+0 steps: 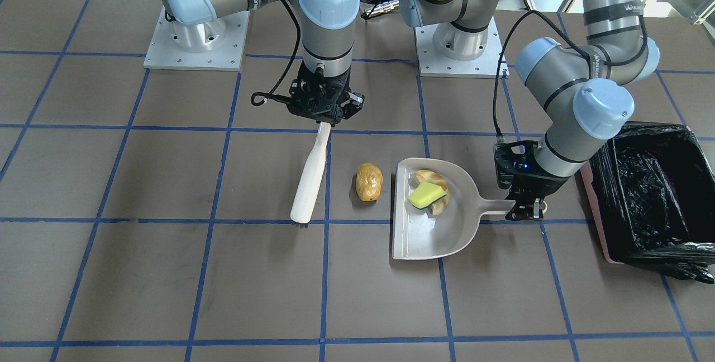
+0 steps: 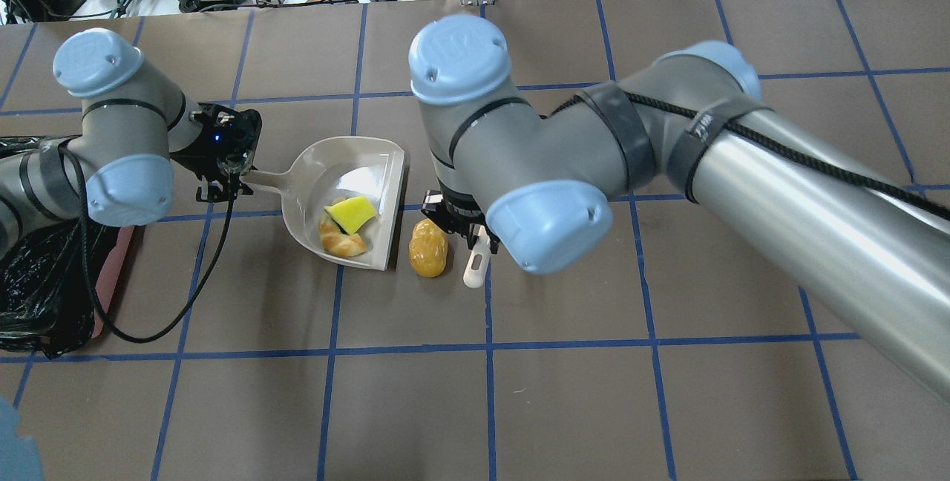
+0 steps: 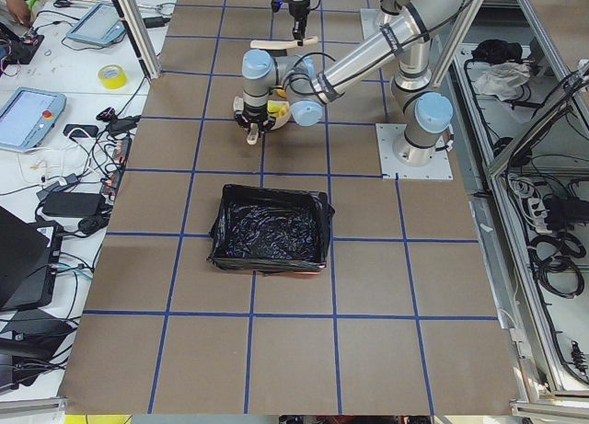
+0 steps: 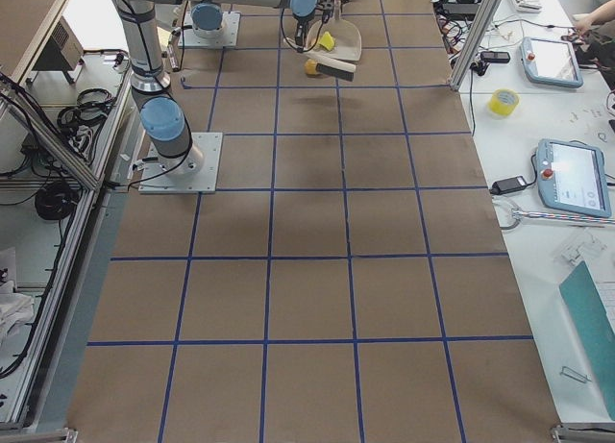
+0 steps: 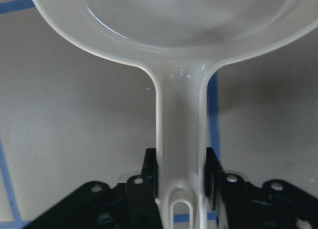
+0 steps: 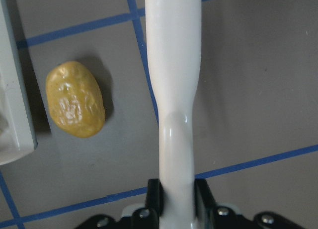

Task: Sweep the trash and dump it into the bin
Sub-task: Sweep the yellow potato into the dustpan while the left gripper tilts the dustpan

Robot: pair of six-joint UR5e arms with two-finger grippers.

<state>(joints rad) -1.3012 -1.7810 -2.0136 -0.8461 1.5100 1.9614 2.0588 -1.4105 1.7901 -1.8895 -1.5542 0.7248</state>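
My left gripper (image 1: pixel 525 212) is shut on the handle of the beige dustpan (image 1: pixel 424 239), which is held above the table; the wrist view shows its fingers clamping the handle (image 5: pixel 180 139). The yellow sponge (image 1: pixel 427 194) and the tan bread piece (image 1: pixel 431 176) lie in the pan. The glossy potato-like lump (image 1: pixel 368 182) sits on the table between the pan's open edge and the brush (image 1: pixel 310 175). My right gripper (image 1: pixel 324 120) is shut on the brush handle (image 6: pixel 174 65), bristles held above the table. The black-lined pink bin (image 1: pixel 648 194) stands beside my left arm.
Both arm bases (image 1: pixel 195 38) are mounted at the robot's edge of the table. A black cable (image 2: pixel 148 318) loops from my left wrist back up to the arm. Blue tape lines grid the brown table.
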